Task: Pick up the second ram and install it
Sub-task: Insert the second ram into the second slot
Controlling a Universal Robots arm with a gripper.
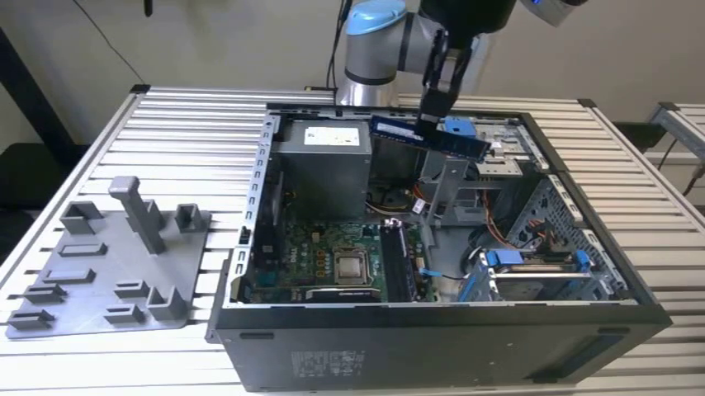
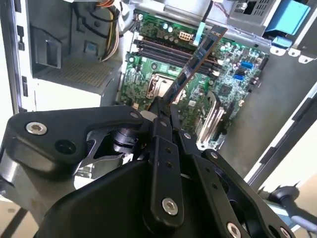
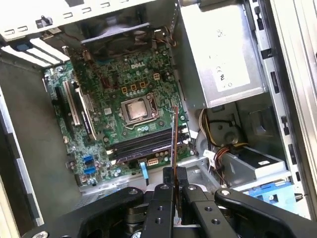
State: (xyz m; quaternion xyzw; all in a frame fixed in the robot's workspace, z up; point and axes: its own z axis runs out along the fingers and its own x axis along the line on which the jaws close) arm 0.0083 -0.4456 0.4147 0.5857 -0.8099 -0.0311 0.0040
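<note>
The robot arm (image 1: 380, 49) is cut off by the exterior view's top edge, well above the motherboard (image 1: 319, 247). In the second wrist view the second ram (image 2: 193, 64) has one end hidden behind the gripper (image 2: 166, 105) — in the first wrist view it is edge-on, its chips and label hidden. In the exterior view the case wall (image 1: 441, 346) covers the motherboard's near edge, and a ram can be seen seated in its memory slots (image 1: 399, 264).

A robotics lab: a ribbed metal table (image 1: 177, 132) carries an opened computer case (image 1: 441, 351), a grey fixture tray (image 1: 105, 280) beside the case, and a robot arm (image 1: 375, 49) mounted behind it.
</note>
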